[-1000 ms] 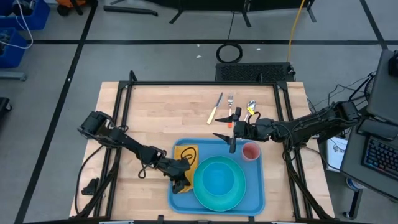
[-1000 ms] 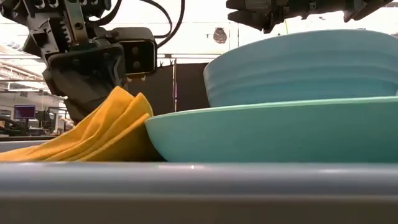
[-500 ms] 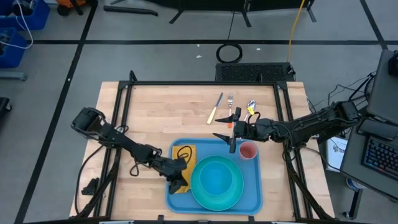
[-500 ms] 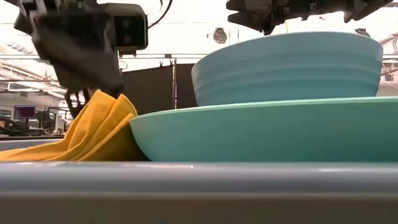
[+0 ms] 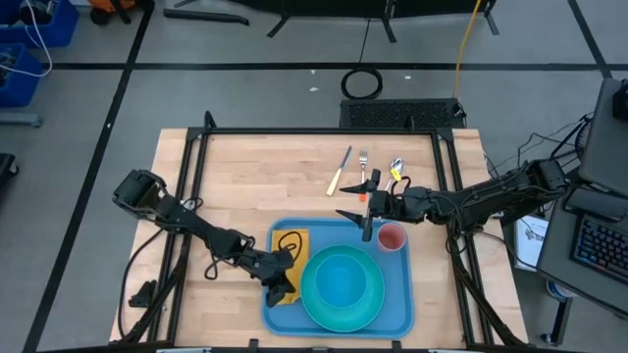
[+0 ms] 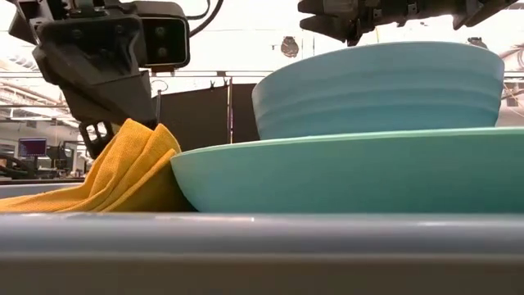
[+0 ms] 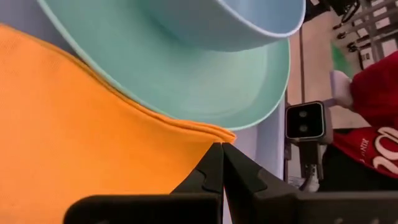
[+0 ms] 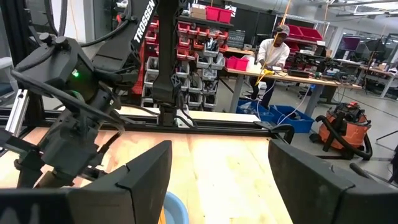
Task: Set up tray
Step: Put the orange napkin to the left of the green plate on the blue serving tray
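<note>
White letters reading TROSSEN run up a dark arm in the right wrist view, the only legible writing; white marks on a red cloth in the left wrist view cannot be made out.

The high view alone shows the whole tray: it lies at the near edge of the table, its long axis across the table from left to right. On it are a plate with a bowl inside, a yellow napkin at its left end and a red cup at its far right corner. A knife and fork lie on bare wood beyond.

The low view shows only the tray's near rim, with napkin, plate and bowl rising behind it.

The left gripper sits at the tray's left edge on the napkin; its wrist view shows the fingertips pressed together over the cloth. The right gripper hovers above the tray's far edge, jaws wide apart.

A person stands at a bench in the room behind
</note>
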